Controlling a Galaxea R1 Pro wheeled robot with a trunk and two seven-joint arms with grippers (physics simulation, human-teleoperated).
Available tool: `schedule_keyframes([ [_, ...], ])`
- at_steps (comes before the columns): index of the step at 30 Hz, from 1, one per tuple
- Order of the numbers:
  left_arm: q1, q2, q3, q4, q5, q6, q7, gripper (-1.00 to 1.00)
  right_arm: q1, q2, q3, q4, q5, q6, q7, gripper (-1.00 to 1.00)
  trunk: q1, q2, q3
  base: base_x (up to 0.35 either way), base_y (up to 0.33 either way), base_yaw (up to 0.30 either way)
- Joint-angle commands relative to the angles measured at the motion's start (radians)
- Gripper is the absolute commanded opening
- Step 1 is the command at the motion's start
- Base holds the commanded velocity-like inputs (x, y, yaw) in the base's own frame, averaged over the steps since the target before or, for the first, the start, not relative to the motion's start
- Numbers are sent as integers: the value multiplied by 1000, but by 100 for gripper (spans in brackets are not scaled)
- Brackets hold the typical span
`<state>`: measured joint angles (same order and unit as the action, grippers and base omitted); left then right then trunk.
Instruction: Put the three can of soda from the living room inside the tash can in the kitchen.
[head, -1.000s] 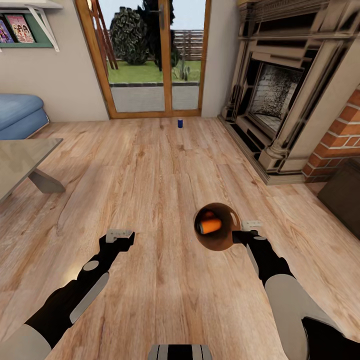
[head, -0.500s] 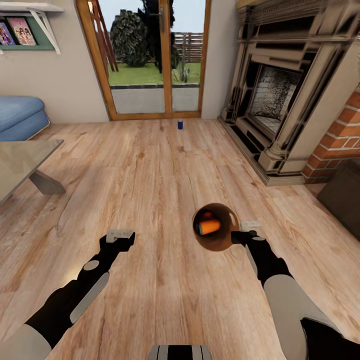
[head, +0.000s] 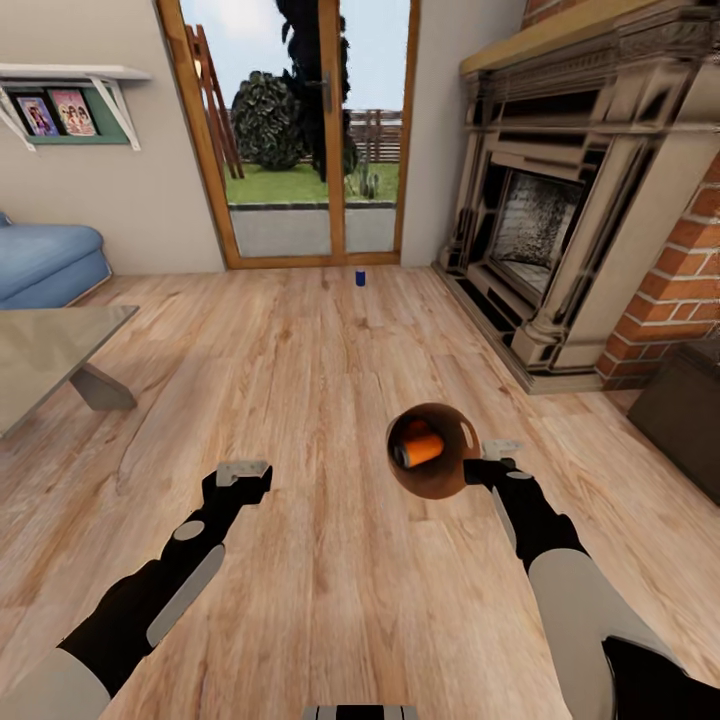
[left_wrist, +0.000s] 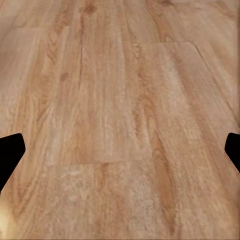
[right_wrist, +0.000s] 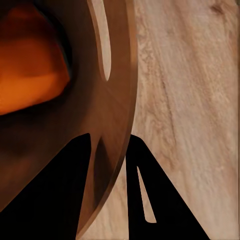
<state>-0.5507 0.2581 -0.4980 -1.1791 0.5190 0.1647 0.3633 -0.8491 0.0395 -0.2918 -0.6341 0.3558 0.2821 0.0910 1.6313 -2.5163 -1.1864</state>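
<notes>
Right end effector (right_wrist: 112, 165) pinching trash can (head: 437, 482) rim, distant blue can (head: 360, 277)

A light wood floor (head: 300, 380) runs to a wood-framed glass door (head: 290, 130) that looks onto a bright garden with shrubs and a fence. Right of it stands a beige ornate fireplace (head: 560, 210) against a red brick wall (head: 680, 290). At the left are a blue sofa (head: 45, 262), a glass-topped low counter (head: 40, 350), and a wall shelf (head: 70, 75) above framed pictures.
</notes>
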Motion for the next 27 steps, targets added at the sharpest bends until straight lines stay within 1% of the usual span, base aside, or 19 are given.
schedule_keyframes([
  [1, 0, -1, 1, -1, 0, 0, 0, 100, 1, 1, 0, -2, -5, 0, 3, -100, 0, 0, 6, 0, 0, 0],
  [3, 0, -2, 3, -8, 1, 1, 0, 100, 3, 2, 1, -2, -4, 1, 3, -100, -1, 1, 17, 0, 0, 0],
  [6, 0, -2, 2, -8, 1, 0, 0, 100, 3, 2, 0, -2, -3, 1, 3, -100, -1, 1, 21, 0, 0, 0],
  [8, 0, -2, 0, -6, 1, -1, 0, 100, 4, -2, -1, -2, -3, 13, 3, -100, -1, 1, 23, 33, 0, 0],
  [14, 0, -3, -1, -1, 1, 7, -1, 100, 4, 2, 2, -3, -3, 28, 1, -100, -1, 1, 24, 68, 0, 0],
  [17, 0, -4, -1, 1, 4, 25, 0, 100, 4, 3, 2, -3, -3, 31, 1, -100, -1, 1, 24, 218, 0, 0],
  [27, 0, -4, -1, 2, 6, 34, 4, 100, 4, 3, 2, -3, -3, 32, 1, -100, -1, 1, 24, 307, 0, 0],
])
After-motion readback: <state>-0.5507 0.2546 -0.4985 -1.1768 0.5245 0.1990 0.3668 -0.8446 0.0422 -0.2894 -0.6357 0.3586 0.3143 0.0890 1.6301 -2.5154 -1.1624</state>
